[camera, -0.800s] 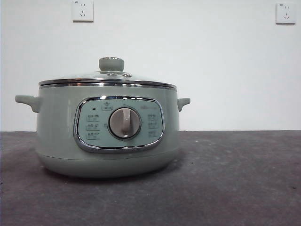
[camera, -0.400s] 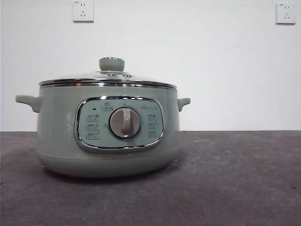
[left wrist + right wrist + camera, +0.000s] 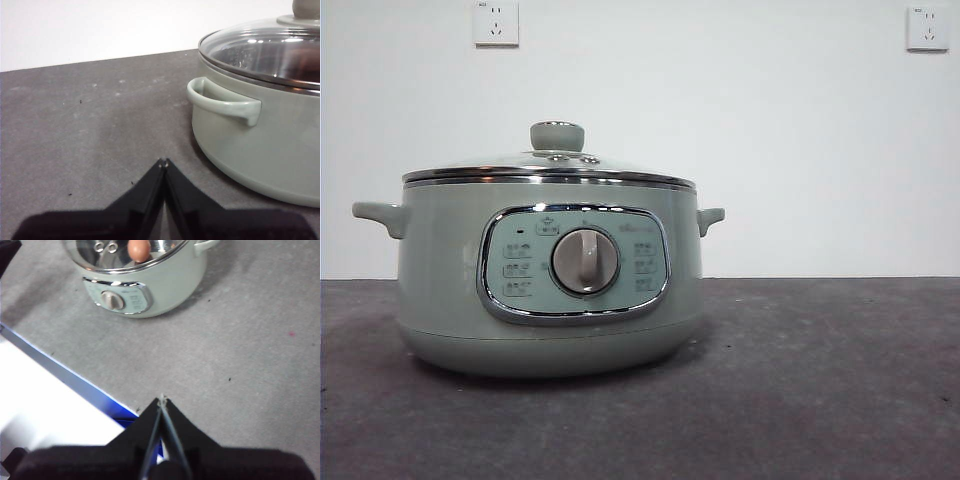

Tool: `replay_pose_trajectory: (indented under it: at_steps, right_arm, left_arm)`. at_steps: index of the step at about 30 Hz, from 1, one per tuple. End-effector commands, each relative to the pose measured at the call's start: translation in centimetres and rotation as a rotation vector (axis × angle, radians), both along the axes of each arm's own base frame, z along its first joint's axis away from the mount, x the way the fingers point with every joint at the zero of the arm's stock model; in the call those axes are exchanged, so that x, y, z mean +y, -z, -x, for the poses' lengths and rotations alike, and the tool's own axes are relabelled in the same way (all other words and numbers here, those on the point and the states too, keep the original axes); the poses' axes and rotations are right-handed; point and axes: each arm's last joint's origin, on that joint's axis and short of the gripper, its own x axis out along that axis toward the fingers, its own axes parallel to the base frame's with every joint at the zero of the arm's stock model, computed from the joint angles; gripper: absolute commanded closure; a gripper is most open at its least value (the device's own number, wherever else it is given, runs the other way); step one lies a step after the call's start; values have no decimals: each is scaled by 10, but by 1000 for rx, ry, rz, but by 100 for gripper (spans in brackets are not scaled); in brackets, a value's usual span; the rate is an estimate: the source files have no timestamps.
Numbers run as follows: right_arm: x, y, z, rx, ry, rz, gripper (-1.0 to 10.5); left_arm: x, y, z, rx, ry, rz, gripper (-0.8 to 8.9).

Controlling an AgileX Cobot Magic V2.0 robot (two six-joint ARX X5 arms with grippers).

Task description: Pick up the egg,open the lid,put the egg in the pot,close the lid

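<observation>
The pale green pot stands left of centre on the dark table, its dial facing the front camera. The glass lid rests shut on its rim, knob upright. From the right wrist view, the reddish-brown egg shows through the lid, inside the pot. My right gripper hangs shut and empty, high above the table, well away from the pot. My left gripper is shut and empty, low over the table beside the pot's side handle. Neither gripper appears in the front view.
A white board with a blue edge lies beside the table below the right gripper. Two wall sockets sit on the white wall behind. Dark table stretches to the pot's right.
</observation>
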Motion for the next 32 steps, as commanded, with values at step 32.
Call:
replay_pose_trajectory:
  at_steps: [32]
  right_arm:
    - [-36,69,-27,-682,589,-107,946]
  left_arm:
    - [0,7,-3,58,-6,9,817]
